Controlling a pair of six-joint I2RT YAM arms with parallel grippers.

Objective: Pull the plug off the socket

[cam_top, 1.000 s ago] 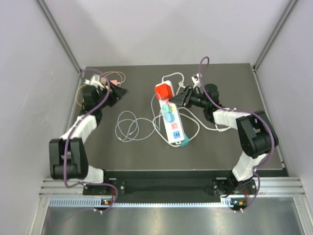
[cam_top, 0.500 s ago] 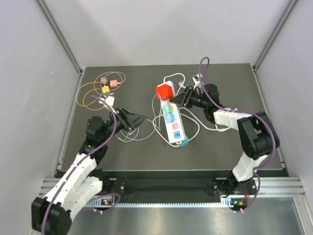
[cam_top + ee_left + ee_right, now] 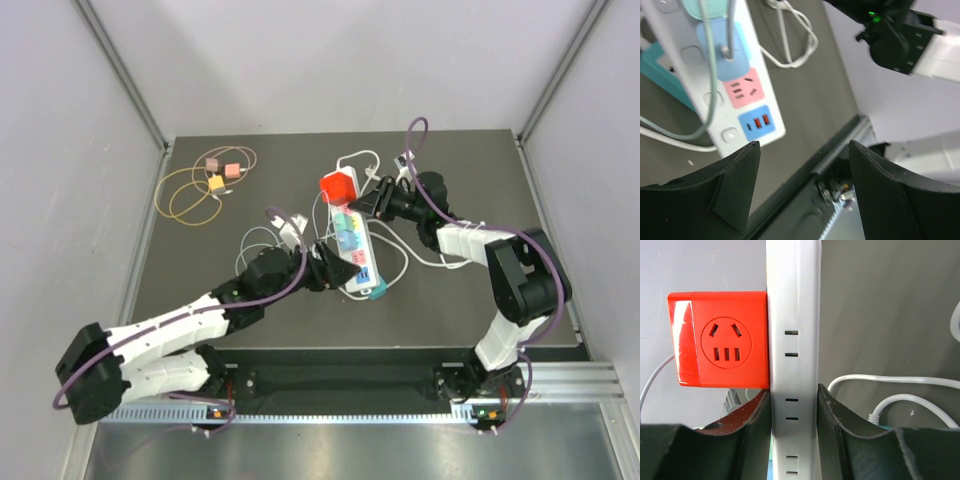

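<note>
Now, right end effector (image 3: 794,407) clamped on the strip (image 3: 792,315), left end effector (image 3: 345,272) spread wide
Red plug (image 3: 338,187) sits in the strip's far end, just beside the right fingers; the left jaws hover empty over the strip's near end, cables (image 3: 400,262) looped on the tabletop (image 3: 450,300)

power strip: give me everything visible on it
Long white plastic-looking power strip, held above the dark table. A red cube adapter plugs into its far end, a green plug and blue plug mid-length; an empty pink socket and blue USB panel sit at the near end. The right gripper clamps its sides.
</note>
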